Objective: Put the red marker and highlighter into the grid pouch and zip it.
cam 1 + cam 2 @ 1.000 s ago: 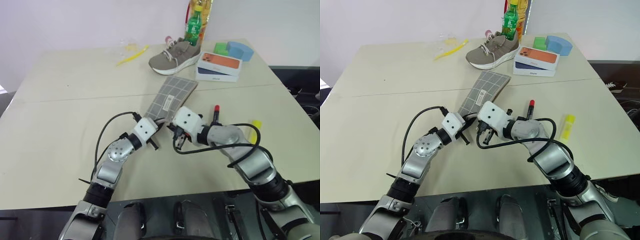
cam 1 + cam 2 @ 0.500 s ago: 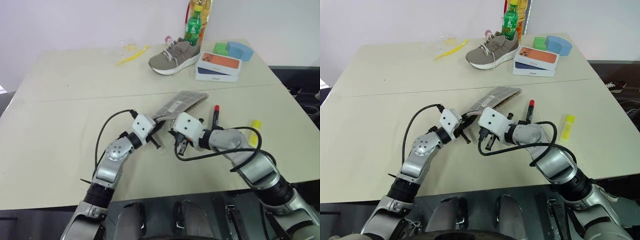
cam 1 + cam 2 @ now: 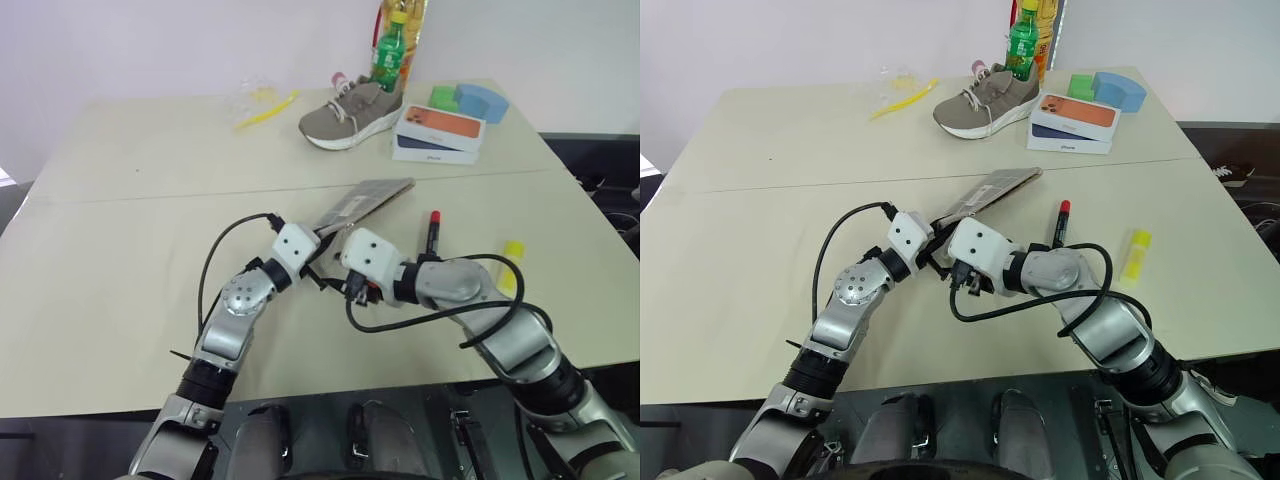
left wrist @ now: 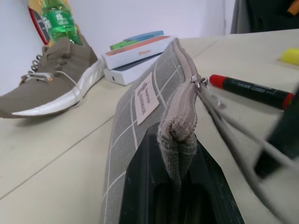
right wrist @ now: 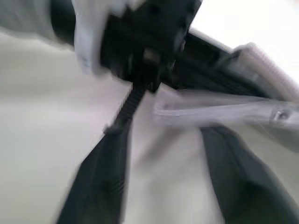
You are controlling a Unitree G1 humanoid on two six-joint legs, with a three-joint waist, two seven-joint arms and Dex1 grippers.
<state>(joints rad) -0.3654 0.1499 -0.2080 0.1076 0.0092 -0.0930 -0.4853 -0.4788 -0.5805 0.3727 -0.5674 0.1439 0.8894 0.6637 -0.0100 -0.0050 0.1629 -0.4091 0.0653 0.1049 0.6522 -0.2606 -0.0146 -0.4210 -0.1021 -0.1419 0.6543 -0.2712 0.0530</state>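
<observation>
Left gripper (image 3: 318,262) pinching pouch (image 4: 140,140) end, tilting it up for unzipping | right gripper (image 3: 958,282) spreading, probably off the pull | marker (image 3: 433,228) waiting mid-table.

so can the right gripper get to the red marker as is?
Probably yes. The right gripper is open and empty, and the red marker lies on bare table beside its forearm, with nothing on it.
</observation>
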